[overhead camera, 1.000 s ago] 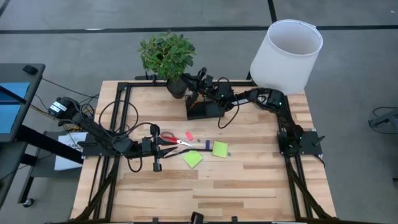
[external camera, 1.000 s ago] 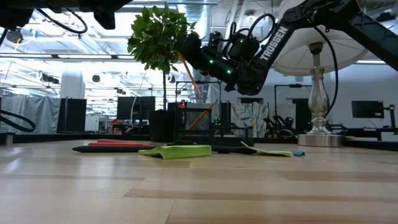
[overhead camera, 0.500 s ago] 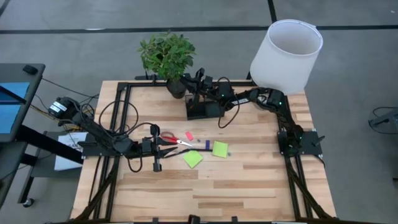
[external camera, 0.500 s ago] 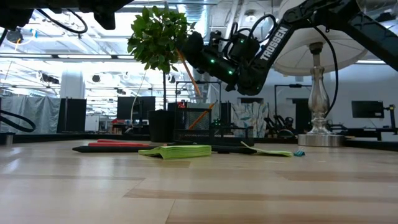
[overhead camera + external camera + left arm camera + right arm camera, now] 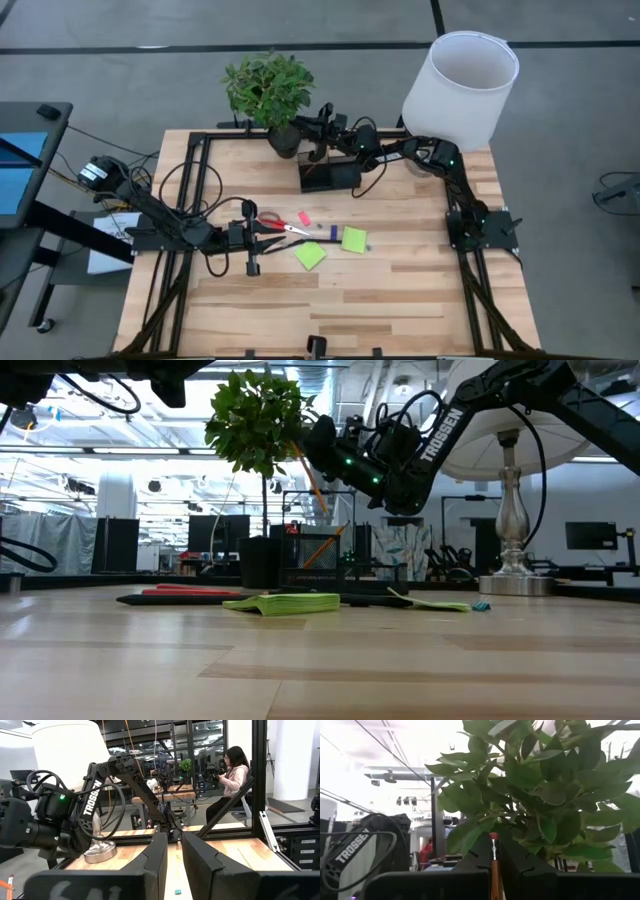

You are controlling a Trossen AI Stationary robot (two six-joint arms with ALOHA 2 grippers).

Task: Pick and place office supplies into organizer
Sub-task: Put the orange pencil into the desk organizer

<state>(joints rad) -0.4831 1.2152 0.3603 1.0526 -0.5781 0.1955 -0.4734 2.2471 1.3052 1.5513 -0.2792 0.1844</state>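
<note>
Right hand (image 5: 322, 124): raised above the organizer (image 5: 330, 172) at the far side of the bench (image 5: 400, 290), beside the potted plant (image 5: 268, 88); fingers clamped on an orange pencil (image 5: 494, 865), eraser end up. Left hand (image 5: 262, 240): raised above the bench beside the red-handled scissors (image 5: 275, 222), fingers a narrow gap apart, nothing between them. Two green sticky-note pads (image 5: 310, 255) and a pink piece (image 5: 305, 218) lie mid-bench, well apart from the organizer.

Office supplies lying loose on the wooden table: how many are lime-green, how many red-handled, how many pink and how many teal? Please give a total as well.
Lime-green square sticky-note pads: 2
Red-handled scissors: 1
Small pink piece: 1
Small teal piece: 1
Total: 5
</note>
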